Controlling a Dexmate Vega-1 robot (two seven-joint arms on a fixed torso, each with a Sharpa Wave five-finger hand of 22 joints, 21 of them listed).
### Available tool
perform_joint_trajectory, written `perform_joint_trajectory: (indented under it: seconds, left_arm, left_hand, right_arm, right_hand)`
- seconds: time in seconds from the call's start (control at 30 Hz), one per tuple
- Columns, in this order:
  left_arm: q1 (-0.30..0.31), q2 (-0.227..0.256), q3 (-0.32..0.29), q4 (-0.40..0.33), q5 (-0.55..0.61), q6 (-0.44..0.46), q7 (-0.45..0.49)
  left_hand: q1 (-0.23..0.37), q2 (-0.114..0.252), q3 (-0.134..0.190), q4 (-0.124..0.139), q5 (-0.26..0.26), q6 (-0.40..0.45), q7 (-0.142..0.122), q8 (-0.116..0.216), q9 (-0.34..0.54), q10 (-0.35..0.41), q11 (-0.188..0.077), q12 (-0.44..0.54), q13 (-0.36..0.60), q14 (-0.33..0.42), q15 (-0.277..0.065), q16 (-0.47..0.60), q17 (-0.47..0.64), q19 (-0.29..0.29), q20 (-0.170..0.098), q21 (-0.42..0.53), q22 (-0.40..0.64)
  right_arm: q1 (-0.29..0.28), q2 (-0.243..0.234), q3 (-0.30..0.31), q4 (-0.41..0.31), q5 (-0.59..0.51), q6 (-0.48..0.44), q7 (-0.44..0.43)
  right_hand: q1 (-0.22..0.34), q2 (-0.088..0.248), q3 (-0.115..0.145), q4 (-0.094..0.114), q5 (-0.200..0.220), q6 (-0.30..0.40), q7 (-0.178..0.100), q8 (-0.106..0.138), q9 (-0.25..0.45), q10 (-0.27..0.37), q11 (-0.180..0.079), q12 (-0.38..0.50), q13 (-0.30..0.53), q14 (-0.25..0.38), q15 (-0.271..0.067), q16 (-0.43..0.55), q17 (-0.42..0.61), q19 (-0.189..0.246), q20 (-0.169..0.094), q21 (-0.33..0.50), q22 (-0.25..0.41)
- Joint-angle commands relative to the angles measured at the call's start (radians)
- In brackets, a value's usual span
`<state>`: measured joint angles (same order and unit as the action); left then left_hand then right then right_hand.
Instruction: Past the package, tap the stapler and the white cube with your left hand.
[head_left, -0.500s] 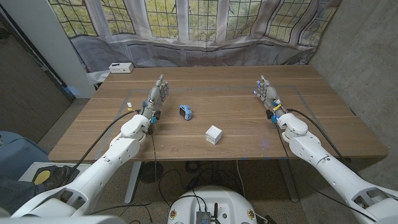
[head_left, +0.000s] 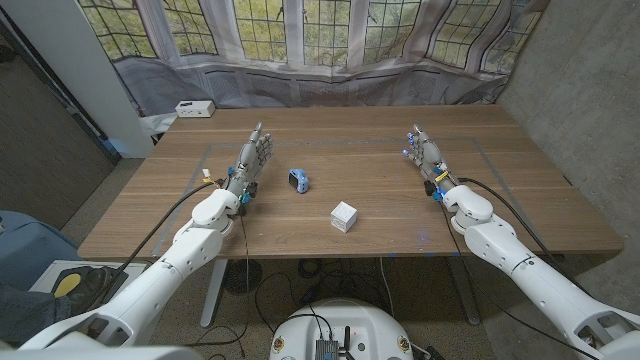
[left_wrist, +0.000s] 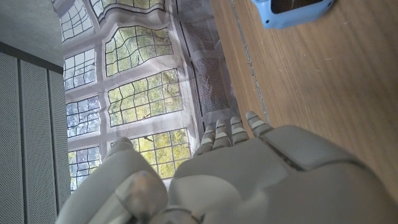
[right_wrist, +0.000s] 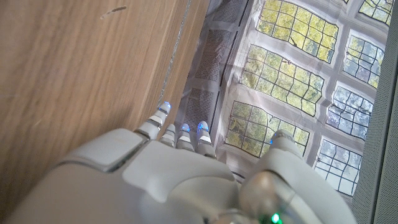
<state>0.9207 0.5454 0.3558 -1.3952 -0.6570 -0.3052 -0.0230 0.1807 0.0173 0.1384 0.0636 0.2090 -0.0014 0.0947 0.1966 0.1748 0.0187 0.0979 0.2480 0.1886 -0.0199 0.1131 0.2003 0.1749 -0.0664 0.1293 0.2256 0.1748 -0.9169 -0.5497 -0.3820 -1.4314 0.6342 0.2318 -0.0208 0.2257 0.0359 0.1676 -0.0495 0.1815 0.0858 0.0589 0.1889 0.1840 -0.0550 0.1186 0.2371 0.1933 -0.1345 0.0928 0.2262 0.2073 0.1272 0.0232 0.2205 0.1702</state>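
The wooden worktop (head_left: 400, 215) carries everything, with a patterned window backdrop (head_left: 330, 40) hanging behind its far edge. The left hand (head_left: 252, 155) stands over the worktop's left part, fingers (head_left: 258, 135) extended close together and holding nothing. The right hand (head_left: 425, 152) mirrors it on the right side, fingers (head_left: 415, 135) likewise straight and holding nothing. A white box (head_left: 194, 108) sits at the far left corner. The white cube (head_left: 344, 216) rests near the middle, towards the near edge. The stapler (head_left: 298, 179), small and blue with a dark top, lies just right of the left hand, apart from the cube.
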Motion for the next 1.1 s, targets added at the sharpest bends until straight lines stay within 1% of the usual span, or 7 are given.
perform_joint_trajectory:
  seconds: [0.03, 0.2, 0.43, 0.57, 0.73, 0.97, 1.1]
  left_arm:
    - [0.030, 0.043, -0.009, -0.070, 0.023, 0.010, 0.015]
    - [0.048, 0.056, -0.017, -0.095, 0.025, 0.009, 0.022]
    - [0.077, 0.083, -0.029, -0.129, 0.044, -0.002, 0.035]
    - [0.076, 0.079, -0.032, -0.110, 0.065, -0.047, 0.032]
    - [0.074, 0.075, -0.033, -0.093, 0.074, -0.085, 0.015]
    - [0.076, 0.081, -0.025, -0.099, 0.130, -0.104, 0.041]
    - [0.081, 0.070, -0.027, -0.095, 0.129, -0.142, 0.034]
  left_hand:
    - [0.015, 0.003, 0.004, -0.006, 0.004, 0.017, 0.004, 0.012, 0.002, 0.020, 0.001, 0.008, 0.004, 0.013, 0.002, 0.004, 0.005, 0.008, 0.008, 0.000, 0.003]
    - [0.020, 0.006, 0.006, -0.011, 0.004, 0.040, 0.004, 0.015, 0.002, 0.047, 0.002, 0.013, 0.004, 0.034, -0.002, 0.007, 0.004, 0.026, 0.015, 0.001, 0.003]
    - [0.028, 0.010, 0.007, -0.018, 0.002, 0.084, 0.006, 0.021, 0.002, 0.089, 0.002, 0.021, 0.004, 0.077, -0.003, 0.013, 0.004, 0.067, 0.013, 0.008, 0.003]
    - [0.034, 0.012, 0.007, -0.025, 0.000, 0.116, 0.004, 0.021, 0.002, 0.126, -0.001, 0.026, 0.005, 0.116, -0.011, 0.017, 0.004, 0.117, 0.002, 0.016, 0.003]
    - [0.042, 0.011, 0.006, -0.034, -0.002, 0.177, 0.002, 0.028, 0.002, 0.179, -0.003, 0.034, 0.005, 0.167, -0.017, 0.021, 0.004, 0.186, 0.007, 0.028, 0.002]
    - [0.047, 0.010, 0.005, -0.041, -0.004, 0.223, -0.004, 0.033, 0.003, 0.216, -0.006, 0.039, 0.005, 0.208, -0.024, 0.024, 0.004, 0.220, 0.012, 0.029, 0.002]
    - [0.050, 0.009, 0.004, -0.045, -0.005, 0.238, -0.004, 0.032, 0.003, 0.233, -0.007, 0.041, 0.006, 0.229, -0.023, 0.026, 0.004, 0.240, 0.013, 0.030, 0.002]
  right_arm:
    - [-0.028, -0.009, 0.007, -0.033, -0.005, 0.012, -0.016]
    - [-0.030, -0.017, 0.007, -0.043, -0.017, 0.012, -0.023]
    - [-0.026, -0.020, 0.011, -0.048, -0.013, 0.015, -0.014]
    - [-0.024, -0.016, 0.015, -0.033, -0.001, 0.031, 0.005]
    - [-0.031, -0.025, 0.022, -0.034, 0.010, 0.026, 0.015]
    - [-0.046, -0.049, 0.035, -0.054, 0.031, 0.000, 0.021]
    - [-0.053, -0.047, 0.037, -0.058, 0.021, 0.025, 0.019]
  right_hand:
    - [0.012, 0.003, 0.006, -0.001, 0.007, 0.012, 0.000, 0.007, 0.005, 0.013, 0.004, 0.011, 0.001, 0.008, -0.002, 0.006, 0.003, 0.012, -0.003, 0.003, 0.003]
    - [0.013, 0.003, 0.006, -0.002, 0.006, 0.014, 0.000, 0.007, 0.005, 0.020, 0.005, 0.012, 0.001, 0.015, -0.003, 0.007, 0.003, 0.018, -0.004, 0.003, 0.003]
    - [0.013, 0.004, 0.006, -0.003, 0.006, 0.016, 0.003, 0.008, 0.005, 0.024, 0.005, 0.012, 0.001, 0.018, -0.003, 0.007, 0.003, 0.020, -0.006, 0.002, 0.003]
    - [0.012, 0.005, 0.006, -0.003, 0.006, 0.017, 0.003, 0.008, 0.005, 0.026, 0.005, 0.012, 0.001, 0.017, -0.003, 0.006, 0.003, 0.020, -0.005, 0.001, 0.003]
    - [0.011, 0.005, 0.006, -0.004, 0.006, 0.024, 0.003, 0.010, 0.005, 0.007, 0.007, 0.001, 0.001, 0.017, -0.002, 0.003, 0.003, 0.020, -0.006, -0.002, 0.003]
    - [0.006, 0.008, 0.005, -0.002, 0.006, 0.024, 0.011, 0.009, 0.005, 0.005, 0.008, -0.003, 0.001, 0.012, -0.002, 0.001, 0.005, 0.016, -0.008, -0.006, 0.003]
    - [0.004, 0.009, 0.005, -0.001, 0.005, 0.022, 0.011, 0.008, 0.005, 0.008, 0.009, -0.002, 0.001, 0.013, -0.002, 0.001, 0.006, 0.017, -0.008, -0.007, 0.003]
